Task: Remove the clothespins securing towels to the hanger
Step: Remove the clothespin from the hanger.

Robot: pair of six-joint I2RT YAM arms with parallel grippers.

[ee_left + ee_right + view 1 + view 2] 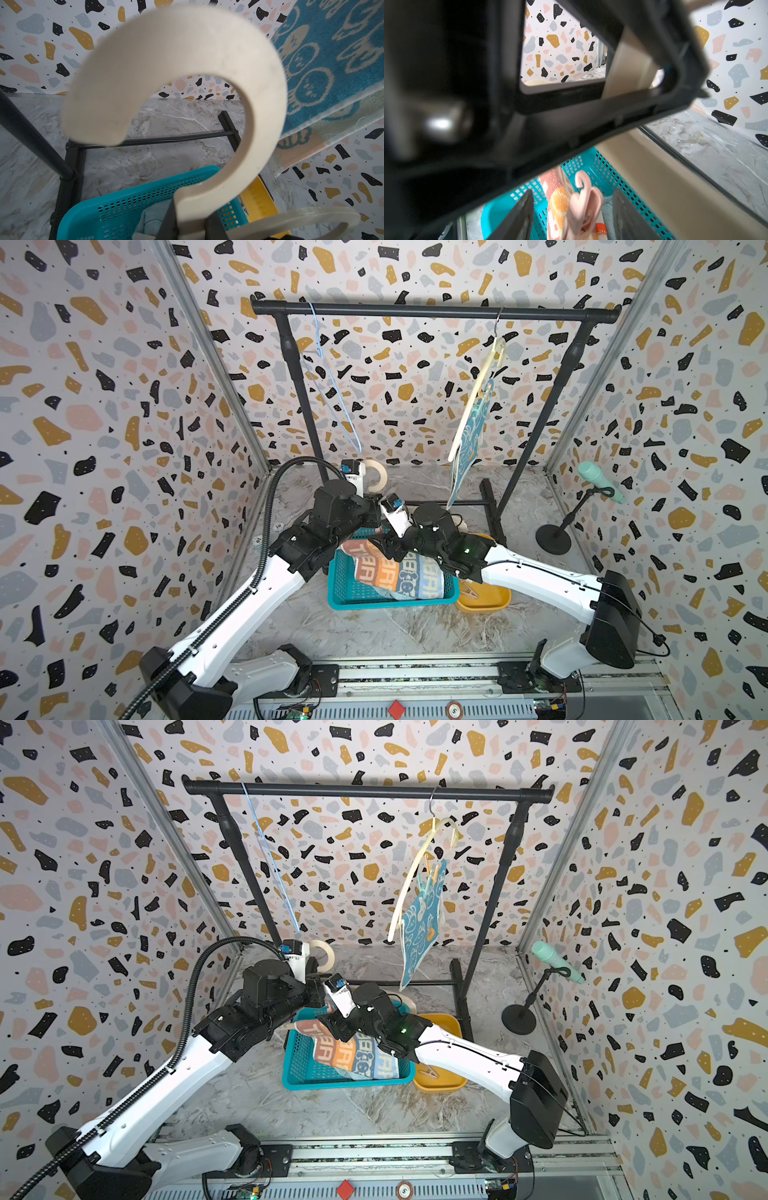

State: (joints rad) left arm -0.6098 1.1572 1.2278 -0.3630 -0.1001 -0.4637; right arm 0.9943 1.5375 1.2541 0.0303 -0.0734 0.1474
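Observation:
My left gripper [192, 220] is shut on a cream hanger [207, 52], whose hook end [376, 479] sticks up behind the teal basket [345, 593]. An orange-grey-blue striped towel [395, 572] drapes into the basket over a pale blue towel [153, 216]. A pink clothespin [583, 207] is clipped on the striped towel. My right gripper [573, 199] stands open around it, its fingers [521, 214] apart from the peg on both sides. A teal rabbit towel [419, 932] hangs from a second cream hanger [411, 886] on the rack, pinned by peach and mint clothespins [430, 876].
The black rack [436, 310] spans the back, its feet just behind the basket. A bare blue wire hanger [332, 393] hangs on its left part. A yellow bowl [486, 601] with a peach clothespin [469, 591] sits right of the basket. A mint microphone on a stand [598, 481] is far right.

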